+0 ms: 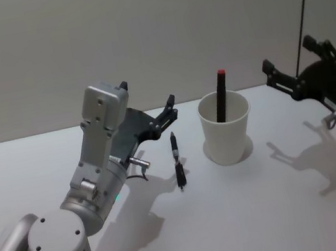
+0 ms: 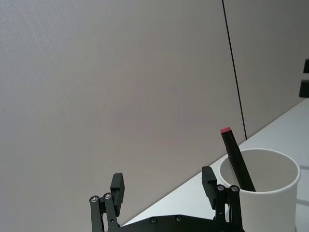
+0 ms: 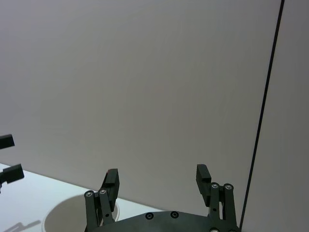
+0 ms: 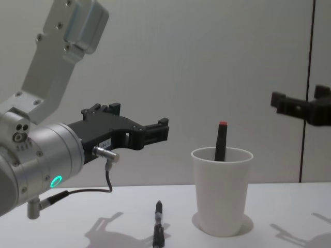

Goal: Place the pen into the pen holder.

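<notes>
The pen holder, a white paper cup (image 1: pixel 226 129) (image 4: pixel 222 191) (image 2: pixel 260 193), stands on the white table. A black pen with a red end (image 1: pixel 221 93) (image 4: pixel 221 140) (image 2: pixel 236 157) leans inside it. A second black pen (image 1: pixel 177 161) (image 4: pixel 159 227) lies flat on the table just left of the cup. My left gripper (image 1: pixel 147 95) (image 4: pixel 139 120) (image 2: pixel 163 179) hangs open above the table, left of the cup and over the lying pen, holding nothing. My right gripper (image 1: pixel 287 54) (image 4: pixel 301 98) (image 3: pixel 157 173) is raised to the right of the cup, open and empty.
The white table (image 1: pixel 287 208) ends at a plain grey wall. A thin dark vertical line (image 1: pixel 303 4) runs down the wall behind the right gripper. A cable (image 4: pixel 106 178) loops under my left wrist.
</notes>
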Robot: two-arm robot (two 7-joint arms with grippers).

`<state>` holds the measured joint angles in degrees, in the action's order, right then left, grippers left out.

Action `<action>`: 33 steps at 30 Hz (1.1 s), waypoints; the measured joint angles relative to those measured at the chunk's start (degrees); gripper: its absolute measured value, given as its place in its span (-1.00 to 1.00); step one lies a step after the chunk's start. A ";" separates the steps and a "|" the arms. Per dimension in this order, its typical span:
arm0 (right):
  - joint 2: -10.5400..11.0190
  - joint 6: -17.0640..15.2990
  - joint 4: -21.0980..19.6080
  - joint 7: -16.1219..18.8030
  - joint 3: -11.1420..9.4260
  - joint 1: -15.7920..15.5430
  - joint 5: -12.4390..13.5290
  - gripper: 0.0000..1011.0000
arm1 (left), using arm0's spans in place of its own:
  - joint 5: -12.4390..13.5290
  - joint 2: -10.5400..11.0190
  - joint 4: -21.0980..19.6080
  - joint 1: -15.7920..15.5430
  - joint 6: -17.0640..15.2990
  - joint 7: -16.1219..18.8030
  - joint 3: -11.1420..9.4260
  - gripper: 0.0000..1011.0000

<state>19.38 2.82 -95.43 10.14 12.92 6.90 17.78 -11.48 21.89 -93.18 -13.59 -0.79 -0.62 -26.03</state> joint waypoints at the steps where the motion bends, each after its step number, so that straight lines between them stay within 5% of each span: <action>1: -0.01 -0.51 -0.65 -0.71 0.01 -0.86 -0.15 0.98 | 0.00 0.00 0.00 0.00 0.00 0.00 0.00 0.98; 14: -0.06 -4.37 -5.25 -5.72 0.04 -6.98 -1.17 0.98 | 0.00 0.00 0.00 0.00 0.00 0.00 0.00 0.98; 33: -0.05 -4.82 -5.81 -6.33 0.02 -7.74 -1.32 0.98 | 0.00 0.00 0.00 0.00 0.00 0.00 0.00 0.98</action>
<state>19.33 -2.00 -101.23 3.81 12.94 -0.84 16.46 -11.48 21.90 -93.18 -13.59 -0.79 -0.62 -26.02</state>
